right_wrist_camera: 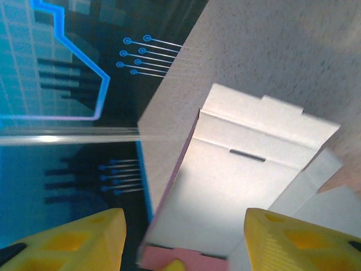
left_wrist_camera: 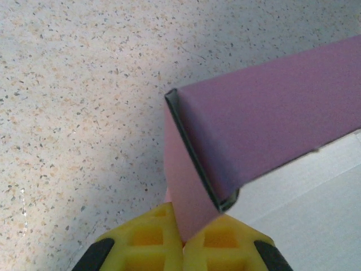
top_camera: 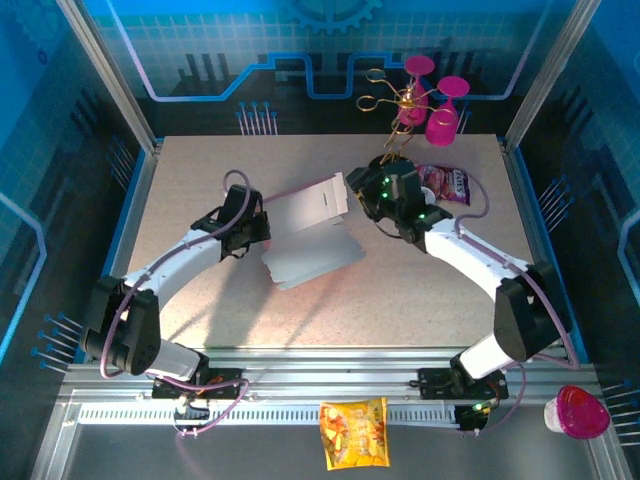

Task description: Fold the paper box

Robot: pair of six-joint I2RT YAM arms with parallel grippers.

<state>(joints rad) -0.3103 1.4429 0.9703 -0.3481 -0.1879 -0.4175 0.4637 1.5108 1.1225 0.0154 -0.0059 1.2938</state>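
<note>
The paper box point(top_camera: 312, 255) is held up part-folded over the table's middle, pale inside up, with one long panel point(top_camera: 308, 205) raised toward the back. My left gripper point(top_camera: 262, 238) is at the box's left end. In the left wrist view its yellow fingers point(left_wrist_camera: 148, 241) are shut on a pink side flap point(left_wrist_camera: 189, 197), and a darker pink wall point(left_wrist_camera: 271, 118) stands up beyond them. My right gripper point(top_camera: 363, 196) hovers at the raised panel's right end. In the right wrist view it point(right_wrist_camera: 183, 243) is open, and the pale slotted panel point(right_wrist_camera: 225, 180) lies between its spread fingers point(right_wrist_camera: 84, 240).
Two magenta goblets point(top_camera: 432, 102) and a gold wire stand point(top_camera: 390, 98) are at the back right. A printed snack bag point(top_camera: 446, 184) lies just right of the right arm. A yellow snack bag point(top_camera: 353, 432) and a pink cup point(top_camera: 578, 412) rest on the near frame.
</note>
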